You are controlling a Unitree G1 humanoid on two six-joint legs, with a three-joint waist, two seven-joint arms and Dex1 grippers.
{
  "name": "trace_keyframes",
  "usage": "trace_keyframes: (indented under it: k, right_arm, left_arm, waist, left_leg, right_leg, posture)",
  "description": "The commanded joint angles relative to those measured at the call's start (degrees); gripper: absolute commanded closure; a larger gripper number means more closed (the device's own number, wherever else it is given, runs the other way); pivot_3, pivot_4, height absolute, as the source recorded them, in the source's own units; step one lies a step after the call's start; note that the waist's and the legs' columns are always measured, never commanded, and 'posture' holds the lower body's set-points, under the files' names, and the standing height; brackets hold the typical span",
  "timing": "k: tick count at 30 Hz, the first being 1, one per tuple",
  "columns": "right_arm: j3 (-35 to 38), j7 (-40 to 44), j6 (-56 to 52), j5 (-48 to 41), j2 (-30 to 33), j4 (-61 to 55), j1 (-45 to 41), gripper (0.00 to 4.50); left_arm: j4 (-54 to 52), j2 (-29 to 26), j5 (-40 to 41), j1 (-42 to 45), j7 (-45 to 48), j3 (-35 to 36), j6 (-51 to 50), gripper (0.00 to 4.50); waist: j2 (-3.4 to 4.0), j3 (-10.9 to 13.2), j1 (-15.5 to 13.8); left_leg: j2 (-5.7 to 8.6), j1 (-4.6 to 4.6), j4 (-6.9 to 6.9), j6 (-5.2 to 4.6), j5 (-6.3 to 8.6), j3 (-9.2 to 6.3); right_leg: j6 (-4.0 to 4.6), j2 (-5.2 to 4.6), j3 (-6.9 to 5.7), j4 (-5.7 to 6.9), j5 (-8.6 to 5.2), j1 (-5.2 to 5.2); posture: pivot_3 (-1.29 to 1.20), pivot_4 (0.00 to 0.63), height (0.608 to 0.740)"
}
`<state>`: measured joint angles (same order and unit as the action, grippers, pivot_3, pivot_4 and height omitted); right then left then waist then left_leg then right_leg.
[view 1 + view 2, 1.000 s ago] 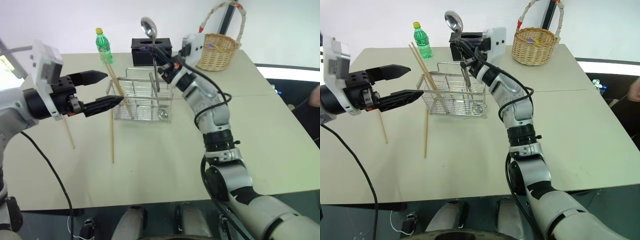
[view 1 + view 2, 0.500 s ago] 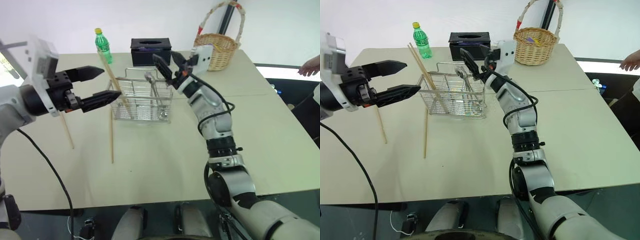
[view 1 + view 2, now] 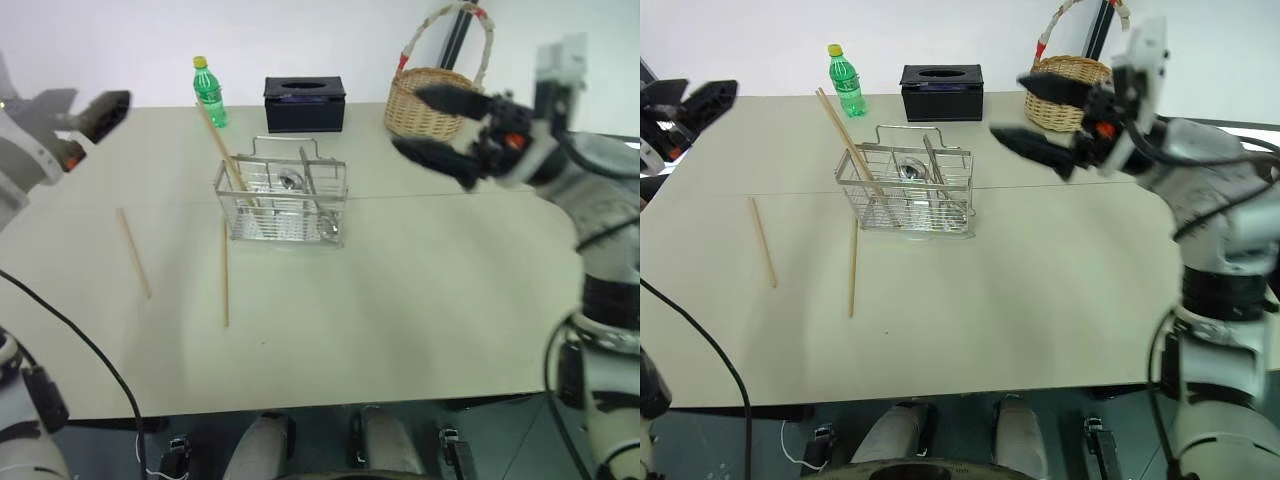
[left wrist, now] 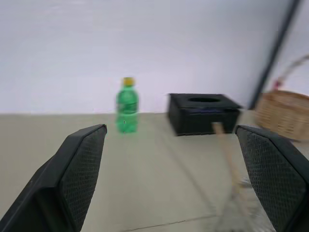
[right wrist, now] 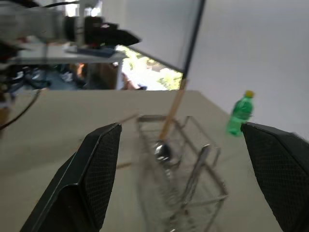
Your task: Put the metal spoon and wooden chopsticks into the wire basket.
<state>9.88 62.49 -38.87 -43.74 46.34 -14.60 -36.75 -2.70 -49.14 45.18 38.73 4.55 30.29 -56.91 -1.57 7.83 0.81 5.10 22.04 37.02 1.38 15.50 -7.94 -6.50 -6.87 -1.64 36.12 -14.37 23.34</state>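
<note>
The wire basket (image 3: 283,205) stands at the table's middle back. The metal spoon (image 3: 290,181) lies tilted inside it, bowl up. Wooden chopsticks (image 3: 222,150) lean out of the basket's left end. Two more sticks lie flat on the table, one (image 3: 225,272) in front of the basket's left end and one (image 3: 133,252) further left. My right gripper (image 3: 407,120) hangs open and empty in the air, right of the basket and apart from it. My left gripper (image 4: 171,129) is open and empty, held high at the far left (image 3: 105,103).
A green bottle (image 3: 208,92) and a black tissue box (image 3: 304,103) stand behind the wire basket. A round wicker basket (image 3: 425,108) with a tall handle sits at the back right, just behind my right gripper.
My right gripper opened and let go of the spoon, which dropped into the wire basket, then swung away to the right. My left gripper pulled away to the left.
</note>
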Motion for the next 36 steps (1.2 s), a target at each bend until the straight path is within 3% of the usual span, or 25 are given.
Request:
trace_keyframes:
  k: [1, 7, 11, 21, 28, 33, 36]
  right_arm:
    - [1.27, 2.75, -1.93, -3.10, 2.46, -5.44, 5.41, 0.41]
    - [1.27, 3.72, -1.41, -2.19, 5.03, -12.04, 16.82, 0.41]
    - [2.66, 2.05, -1.61, -3.43, 5.27, -14.51, 19.86, 0.41]
    - [6.62, -4.79, -4.16, -9.13, 4.57, -19.63, 23.63, 0.41]
    - [9.29, -9.02, -4.86, -12.63, 4.28, -23.74, 29.23, 0.41]
    - [9.66, -11.09, -4.15, -13.37, 3.50, -23.91, 30.71, 0.41]
    - [9.72, -11.70, -3.54, -13.38, 3.09, -23.88, 31.53, 0.36]
  left_arm:
    - [4.63, 0.57, -7.75, 2.08, -9.84, -0.94, -2.90, 0.00]
    - [16.19, 5.39, -16.03, 8.12, -15.10, -6.46, -6.32, 0.00]
    - [26.37, 7.58, -20.47, 12.67, -15.82, -8.43, -5.47, 0.00]
    - [51.85, 11.62, -29.23, 21.61, -12.71, -11.63, 7.12, 0.00]
    - [67.93, 12.95, -28.82, 26.36, -15.32, -7.53, 12.29, 0.00]
    - [73.15, 12.79, -28.55, 28.42, -16.57, -5.53, 12.98, 0.00]
    - [74.49, 12.62, -28.41, 28.83, -17.15, -4.69, 13.68, 0.90]
  waist:
    - [0.01, 0.01, -0.08]
    - [-0.11, -0.01, -1.72]
    - [-0.19, -0.04, -1.70]
    - [-0.23, -0.05, -1.67]
    - [-0.35, -0.05, -1.64]
    - [-0.44, -0.05, -1.62]
    - [-0.44, -0.05, -1.63]
  left_leg:
    - [0.00, 0.00, 0.01, 0.00, 0.00, 0.03]
    - [0.04, 0.14, 0.11, 0.02, 0.00, -0.01]
    - [0.11, 0.23, 0.15, 0.03, 0.00, -0.02]
    - [0.12, 0.27, 0.12, 0.04, 0.00, -0.01]
    - [0.16, 0.30, 0.13, 0.03, 0.00, -0.01]
    - [0.16, 0.29, 0.14, 0.03, 0.00, 0.01]
    - [0.16, 0.29, 0.14, 0.03, 0.00, 0.00]
  right_leg:
    - [0.00, -0.01, 0.02, 0.00, 0.00, 0.01]
    - [-0.07, -0.04, 0.01, 0.00, 0.05, 0.06]
    - [-0.15, -0.11, 0.00, -0.05, 0.09, 0.09]
    - [-0.17, -0.28, -0.05, -0.08, 0.11, 0.11]
    - [-0.20, -0.35, -0.08, -0.09, 0.12, 0.11]
    - [-0.23, -0.36, -0.10, -0.08, 0.13, 0.11]
    - [-0.24, -0.36, -0.10, -0.08, 0.13, 0.11]
  posture:
    - [0.00, 0.150, 0.661]
    - [0.00, 0.150, 0.661]
    - [0.00, 0.150, 0.661]
    - [0.00, 0.150, 0.661]
    - [0.00, 0.150, 0.661]
    - [0.00, 0.150, 0.661]
    - [0.00, 0.150, 0.661]
